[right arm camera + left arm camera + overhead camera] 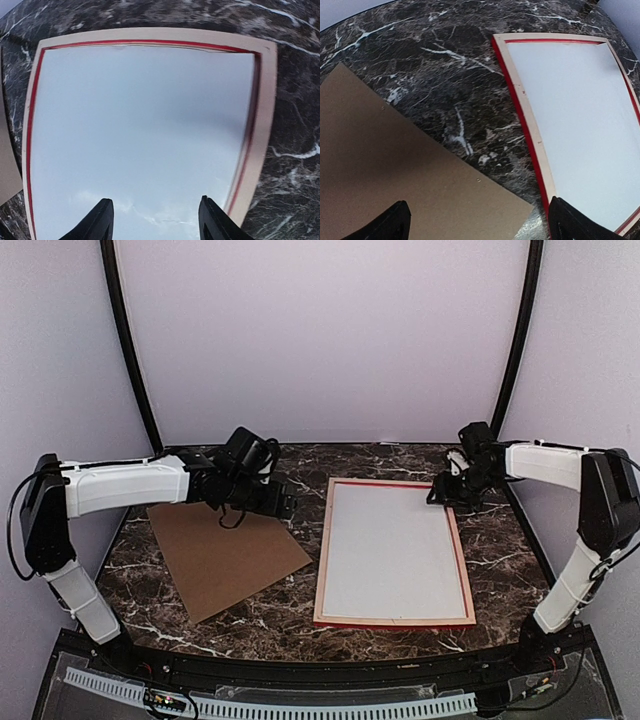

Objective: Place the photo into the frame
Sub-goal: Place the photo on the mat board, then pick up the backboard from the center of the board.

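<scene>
Looking from the top camera, the frame (pixel 396 621) lies back-up on the table (pixel 300 612). Its opening is filled by a pale blank sheet, which I judge to be the photo (pixel 392 545) face down. The right gripper (pixel 440 498) hovers at its far right corner, and the left gripper (pixel 287 506) hovers over the brown board (pixel 225 555). The left wrist view shows its fingers spread, holding nothing. In the right wrist view, the jaws stand parted above the sheet, gripping nothing. Insertion looks done; fitting the board likely remains.
</scene>
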